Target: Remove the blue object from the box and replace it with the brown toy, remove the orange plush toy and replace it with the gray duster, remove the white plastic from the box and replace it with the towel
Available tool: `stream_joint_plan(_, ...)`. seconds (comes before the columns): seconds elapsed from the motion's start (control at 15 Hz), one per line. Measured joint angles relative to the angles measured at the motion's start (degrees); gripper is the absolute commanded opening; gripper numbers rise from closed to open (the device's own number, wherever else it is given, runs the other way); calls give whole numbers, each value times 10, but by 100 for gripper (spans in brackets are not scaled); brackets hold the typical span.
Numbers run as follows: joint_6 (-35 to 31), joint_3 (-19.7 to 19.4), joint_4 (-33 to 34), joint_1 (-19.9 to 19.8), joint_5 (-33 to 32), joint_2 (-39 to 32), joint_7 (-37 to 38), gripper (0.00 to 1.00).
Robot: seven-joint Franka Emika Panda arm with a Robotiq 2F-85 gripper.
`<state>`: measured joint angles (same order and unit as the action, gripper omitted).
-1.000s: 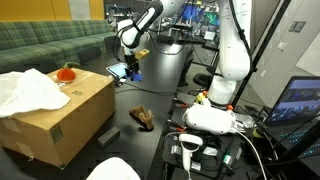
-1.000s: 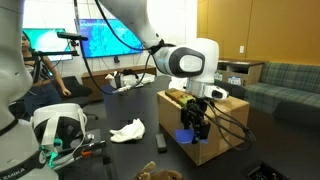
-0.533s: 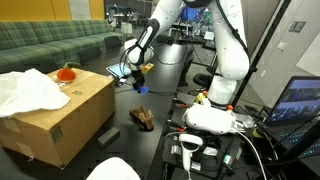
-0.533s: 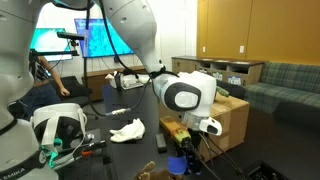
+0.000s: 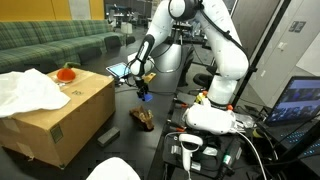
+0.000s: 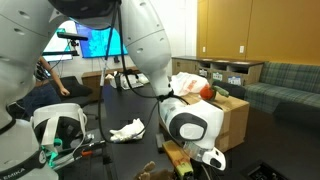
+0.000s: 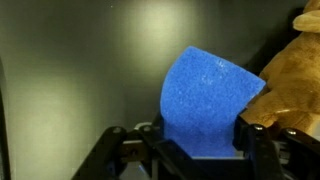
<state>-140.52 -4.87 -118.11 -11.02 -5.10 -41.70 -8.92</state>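
Observation:
My gripper [image 7: 203,142] is shut on the blue object [image 7: 205,98], a bright-blue flat piece that stands up between the fingers. In an exterior view the gripper [image 5: 143,93] hangs low over the dark table, to the right of the box [image 5: 55,118] and just above the brown toy [image 5: 142,117]. In the wrist view the brown toy [image 7: 292,80] fills the right edge, beside the blue object. The orange plush toy [image 5: 67,73] and the white plastic [image 5: 25,90] lie on the box. The white towel [image 6: 128,129] lies on the table. A gray duster lies on the table.
A lit tablet [image 5: 118,70] lies on the table behind the gripper. The robot's base [image 5: 222,95] and cabled equipment [image 5: 205,122] stand to the right. A green sofa [image 5: 50,42] runs along the back. In an exterior view the arm [image 6: 190,125] hides much of the box [image 6: 232,118].
The gripper has moved down and away from the box with the blue object in it, and now hangs close above the brown toy. The grip has not changed.

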Motion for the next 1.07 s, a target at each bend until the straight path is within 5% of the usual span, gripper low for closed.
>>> stream_joint_plan(0.27, -1, 0, 24, -13, 0, -23, 0, 100)
stream_joint_plan(0.67, -19, 0, 25, -24, 0, -27, -1, 100)
stream_joint_plan(1.07, -113, 13, -26, -25, -1, -18, -51, 100)
